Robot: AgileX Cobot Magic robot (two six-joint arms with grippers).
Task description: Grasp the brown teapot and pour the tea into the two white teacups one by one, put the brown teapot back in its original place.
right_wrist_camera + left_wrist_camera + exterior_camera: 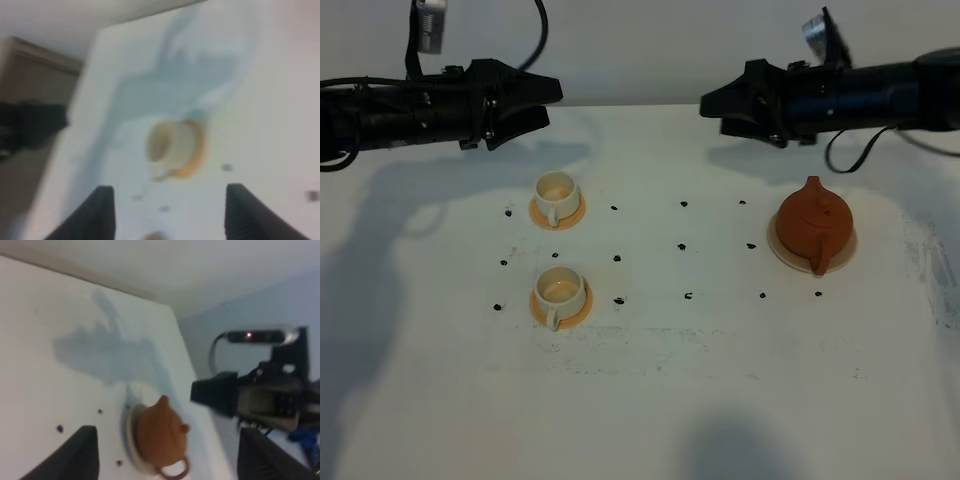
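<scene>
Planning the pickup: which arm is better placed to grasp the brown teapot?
Right. The right gripper hangs open on the side where the brown teapot stands; the left gripper is far off by the two white teacups, with the middle to cross.

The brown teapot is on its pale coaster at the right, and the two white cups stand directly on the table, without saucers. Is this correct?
No. The exterior high view shows the far white cup on an orange saucer and the near white cup on a second saucer. The brown teapot is on its pale coaster.
</scene>
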